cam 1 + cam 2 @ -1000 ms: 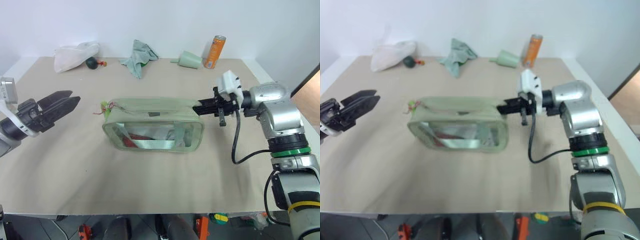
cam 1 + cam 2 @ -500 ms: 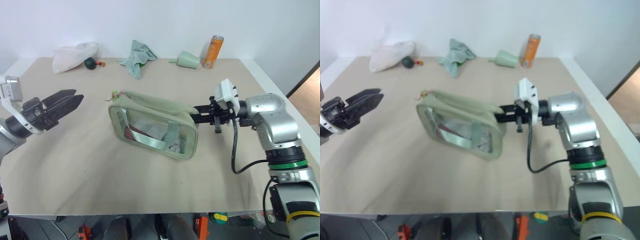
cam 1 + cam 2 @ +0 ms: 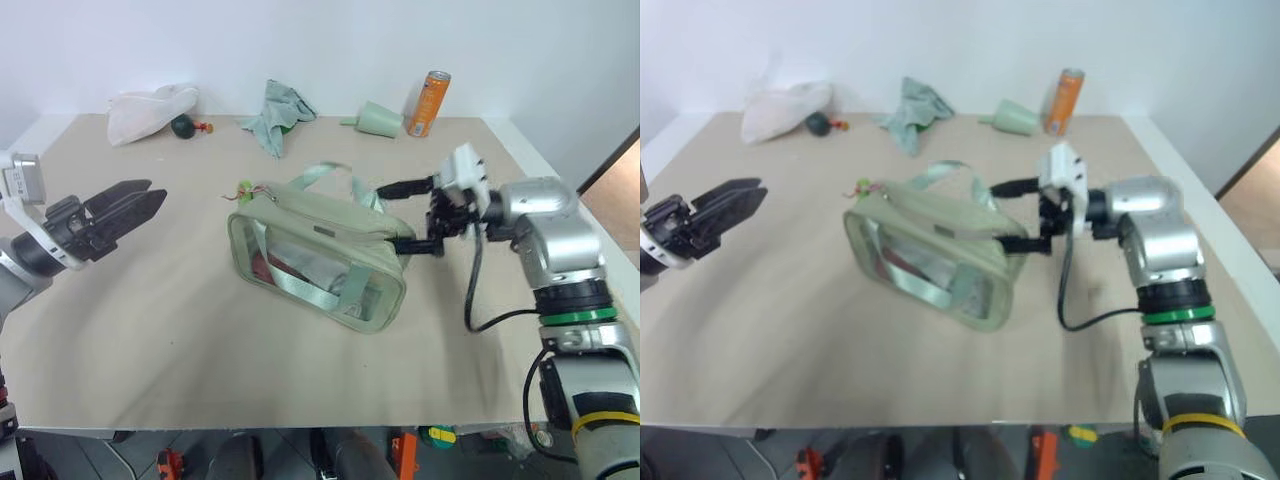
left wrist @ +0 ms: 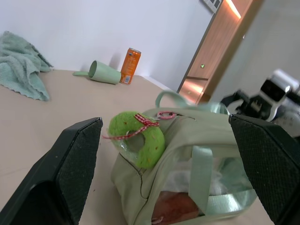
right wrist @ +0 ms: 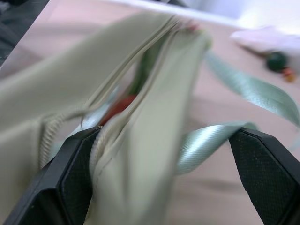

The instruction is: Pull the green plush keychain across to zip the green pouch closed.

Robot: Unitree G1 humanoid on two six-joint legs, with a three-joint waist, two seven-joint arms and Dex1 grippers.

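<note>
Left gripper [image 3: 135, 203]: at the table's left edge, forearm reaching in from the left, black fingers pointing right toward the pouch. Fingers spread, nothing between them. Well apart from the pouch.

White bag [image 3: 148, 108]: crumpled, at the far left of the table [image 3: 150, 340]. Dark green ball [image 3: 181, 126] with a red tip just beside it.

Teal-green rag [image 3: 277, 112]: bunched, far edge, left of centre.

Green plush keychain [image 4: 137, 138]: lime-green fuzzy ring with a reddish cord across it, at the pouch's left end, at the upper corner by the zipper. In the left wrist view it sits between the left gripper's two fingers in the frame, apart from both.

Green pouch [image 3: 320, 262]: mid-table, sage-green, clear front panel facing the robot, green straps looping up above its top and across the panel. It lies skewed, left end farther back, right end nearer. Red contents show through the panel. In the right wrist view the top seam gapes, so the zipper is not closed.

Cone-shaped cup [image 3: 379, 119]: pale green, on its side, far edge. Orange can [image 3: 431, 103] upright just to its right.

Right gripper [image 3: 407, 214]: at the pouch's right end, arm bent in from the right, wrist turned so the fingers point left. Fingers spread wide, one above and one below the pouch's end; whether they touch it cannot be told.
</note>
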